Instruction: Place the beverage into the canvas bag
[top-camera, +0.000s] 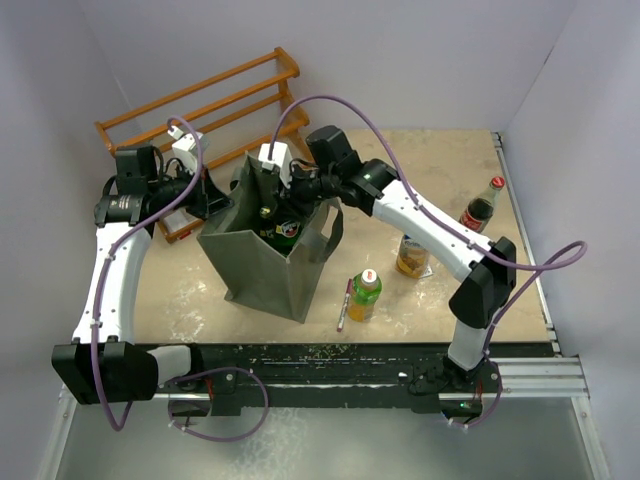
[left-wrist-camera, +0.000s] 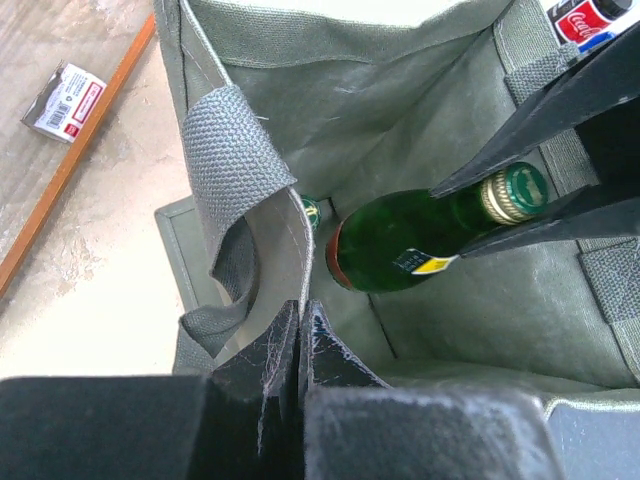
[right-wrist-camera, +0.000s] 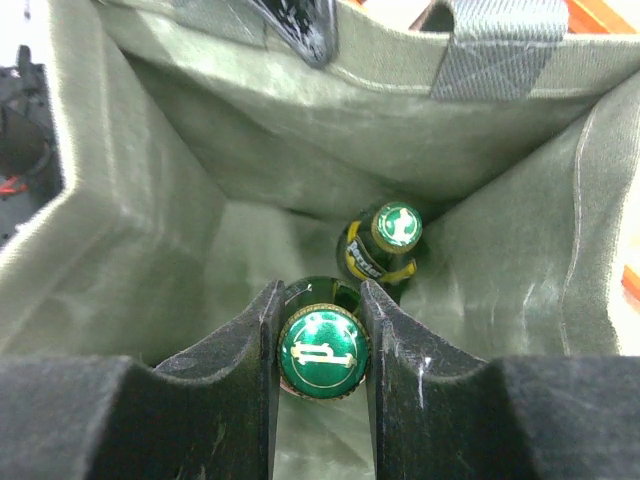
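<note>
The canvas bag (top-camera: 262, 268) stands open in the middle of the table. My left gripper (top-camera: 218, 200) is shut on the bag's left rim fabric (left-wrist-camera: 270, 250), next to a loop handle (left-wrist-camera: 232, 150). My right gripper (top-camera: 284, 203) is shut on the cap of a green glass bottle (right-wrist-camera: 322, 350) and holds it inside the bag's mouth, neck up. The same bottle (left-wrist-camera: 410, 250) shows in the left wrist view between the right fingers (left-wrist-camera: 560, 110). A second green bottle (right-wrist-camera: 384, 240) stands on the bag's floor, just beyond the held one.
A wooden rack (top-camera: 200, 100) stands behind the bag at the back left. A cola bottle (top-camera: 482, 205), a small jar (top-camera: 412, 256), a green-and-yellow drink bottle (top-camera: 364, 293) and a pen (top-camera: 343, 303) lie right of the bag. A small box (left-wrist-camera: 65, 100) lies by the rack.
</note>
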